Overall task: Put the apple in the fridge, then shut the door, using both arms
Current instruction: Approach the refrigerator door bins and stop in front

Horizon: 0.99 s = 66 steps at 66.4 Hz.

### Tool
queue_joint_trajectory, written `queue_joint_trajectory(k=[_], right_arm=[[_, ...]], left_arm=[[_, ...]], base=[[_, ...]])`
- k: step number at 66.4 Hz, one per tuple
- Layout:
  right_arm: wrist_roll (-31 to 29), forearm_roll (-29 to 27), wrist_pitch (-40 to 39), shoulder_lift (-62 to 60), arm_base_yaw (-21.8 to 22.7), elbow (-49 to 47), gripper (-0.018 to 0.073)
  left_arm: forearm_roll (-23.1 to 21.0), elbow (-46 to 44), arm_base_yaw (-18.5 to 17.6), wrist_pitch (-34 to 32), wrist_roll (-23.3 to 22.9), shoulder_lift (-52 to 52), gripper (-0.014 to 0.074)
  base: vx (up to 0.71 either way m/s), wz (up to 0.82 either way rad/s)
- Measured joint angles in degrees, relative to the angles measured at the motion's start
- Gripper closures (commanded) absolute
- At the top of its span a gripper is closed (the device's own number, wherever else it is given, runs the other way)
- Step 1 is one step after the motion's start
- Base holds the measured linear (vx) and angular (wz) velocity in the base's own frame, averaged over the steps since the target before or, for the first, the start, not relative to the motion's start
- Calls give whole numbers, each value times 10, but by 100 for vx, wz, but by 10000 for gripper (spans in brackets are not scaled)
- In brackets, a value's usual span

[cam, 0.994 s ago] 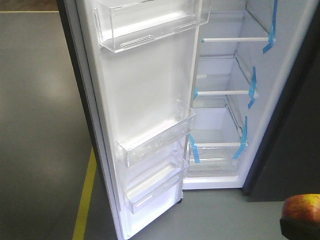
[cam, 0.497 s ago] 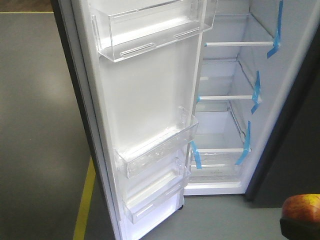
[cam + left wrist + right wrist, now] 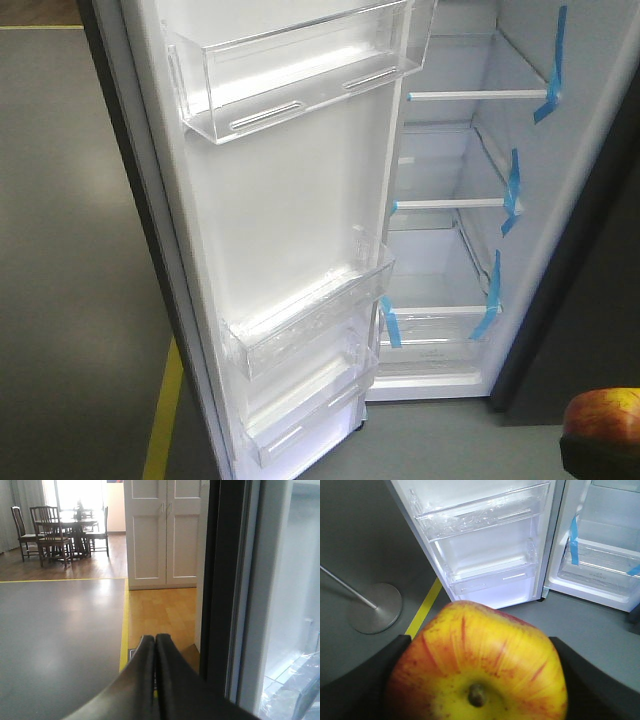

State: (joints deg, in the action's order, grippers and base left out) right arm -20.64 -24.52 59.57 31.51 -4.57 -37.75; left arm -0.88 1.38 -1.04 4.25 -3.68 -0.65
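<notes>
Between the right fingers (image 3: 594,680), the apple (image 3: 477,662), snug against both.

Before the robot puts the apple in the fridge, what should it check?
1. Apple gripped: ok, right jaws shut on the apple.
2. Door open: ok, the door stands wide open.
3. Shelf room: ok, the shelves in the fridge look bare.
4. Left jaws free for the door: ok, shut on nothing.
5. Apple at a shelf: not ok, it sits outside the fridge, low down.
</notes>
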Motion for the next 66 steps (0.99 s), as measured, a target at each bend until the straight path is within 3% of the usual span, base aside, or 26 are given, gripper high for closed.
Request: queue_joint_trajectory(k=[66], right_arm=[[0, 0, 0, 0, 0, 0, 440]], left_arm=[[0, 0, 0, 0, 0, 0, 603]], base=[[5, -1]])
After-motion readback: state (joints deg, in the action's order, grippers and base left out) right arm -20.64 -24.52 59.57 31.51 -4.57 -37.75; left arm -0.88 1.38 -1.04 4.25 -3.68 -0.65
